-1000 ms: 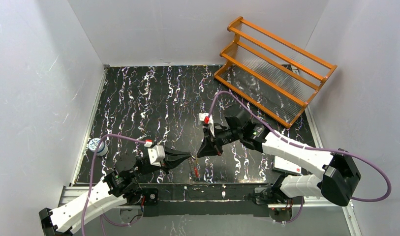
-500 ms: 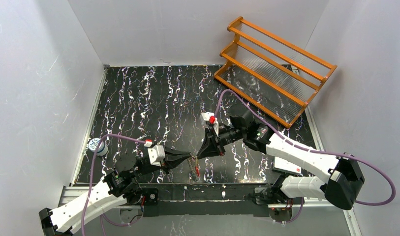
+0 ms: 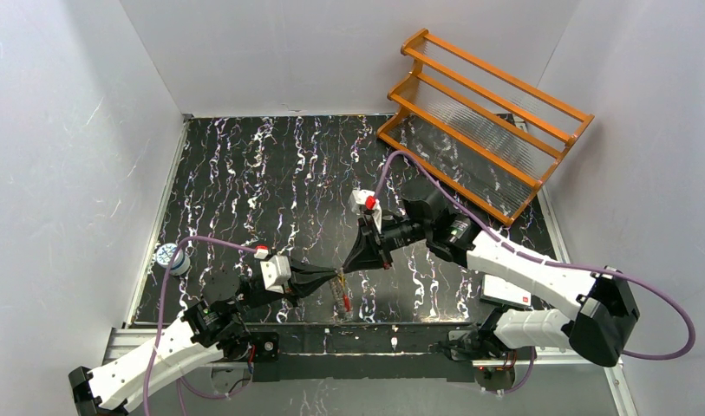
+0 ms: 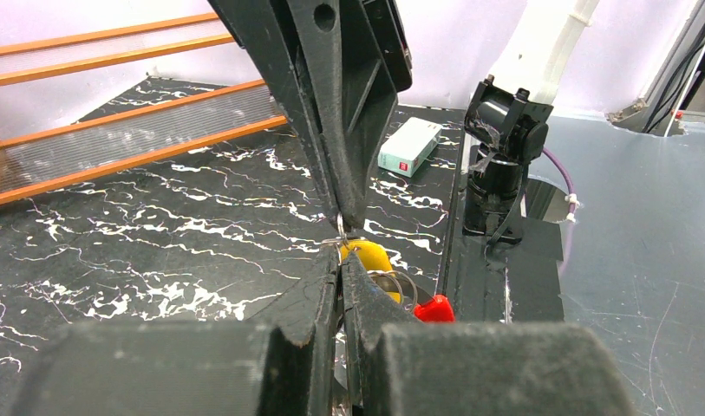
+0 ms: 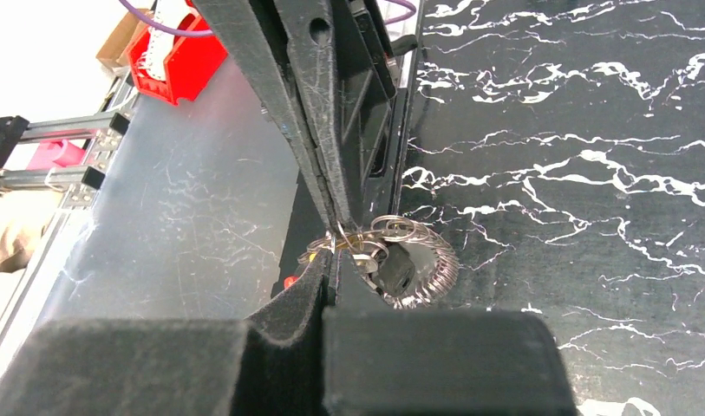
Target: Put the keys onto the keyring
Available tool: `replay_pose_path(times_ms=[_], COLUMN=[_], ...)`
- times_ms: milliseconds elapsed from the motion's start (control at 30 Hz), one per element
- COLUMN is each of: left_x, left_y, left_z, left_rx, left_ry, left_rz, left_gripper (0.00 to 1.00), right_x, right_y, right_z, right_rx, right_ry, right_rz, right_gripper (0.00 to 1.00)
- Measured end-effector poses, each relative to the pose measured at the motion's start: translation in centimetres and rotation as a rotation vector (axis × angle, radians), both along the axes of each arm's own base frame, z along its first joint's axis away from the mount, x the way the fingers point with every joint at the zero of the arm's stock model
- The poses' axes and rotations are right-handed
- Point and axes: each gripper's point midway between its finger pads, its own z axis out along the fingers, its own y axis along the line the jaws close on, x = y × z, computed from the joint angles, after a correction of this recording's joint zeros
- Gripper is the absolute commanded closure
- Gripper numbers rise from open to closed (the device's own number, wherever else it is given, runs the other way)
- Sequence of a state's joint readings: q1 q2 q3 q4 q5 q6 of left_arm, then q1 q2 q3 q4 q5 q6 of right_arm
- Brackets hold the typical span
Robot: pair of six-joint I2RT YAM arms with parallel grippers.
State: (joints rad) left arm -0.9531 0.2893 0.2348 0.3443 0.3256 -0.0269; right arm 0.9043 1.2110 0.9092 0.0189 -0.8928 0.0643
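The left tool (image 3: pixel 336 276) is clenched on the keyring (image 4: pixel 402 284), hanging above the tabletop (image 3: pixel 244 173). The right tool (image 3: pixel 349 268) meets it tip to tip, clamped tight; its catch is unclear.

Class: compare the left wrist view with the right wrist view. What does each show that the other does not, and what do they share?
Only the left wrist view: the orange rack and a small white box lying on the table.
Only the right wrist view: a red container beyond the table's edge and a coiled wire loop below the jaws.
Both: the left gripper and right gripper, jaws shut, meeting tip to tip at small metal rings above the black marbled table.
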Motion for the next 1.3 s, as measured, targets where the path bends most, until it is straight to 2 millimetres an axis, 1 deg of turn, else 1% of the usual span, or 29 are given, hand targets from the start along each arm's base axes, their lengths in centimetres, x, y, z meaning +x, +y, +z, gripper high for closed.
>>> replay_pose_path(times_ms=[333,800,1000,1300], left_x=[0.1,0.2,0.1,0.1], left_y=[0.0,0.0,0.0,0.0], left_z=[0.0,-0.3,-0.1,0.2], left_rx=[0.000,0.010,0.002,-0.008], left_ry=[0.000,0.008,0.002,-0.005], left_rz=[0.005,0.011,0.002,0.001], left_gripper=[1.00,1.00,1.00,1.00], right_x=[0.8,1.6,2.1,1.8], right_y=[0.3,-0.1,0.0,-0.2], right_z=[-1.1,-1.1,-2.0,-2.3], right_rx=[-0.047,-0.055,-0.078,-0.086], right_ry=[0.020,0.053,0.075,0.074], right_rz=[-0.048,-0.072,-0.078,-0.061], right_gripper=[0.99,0.99,0.99,0.99])
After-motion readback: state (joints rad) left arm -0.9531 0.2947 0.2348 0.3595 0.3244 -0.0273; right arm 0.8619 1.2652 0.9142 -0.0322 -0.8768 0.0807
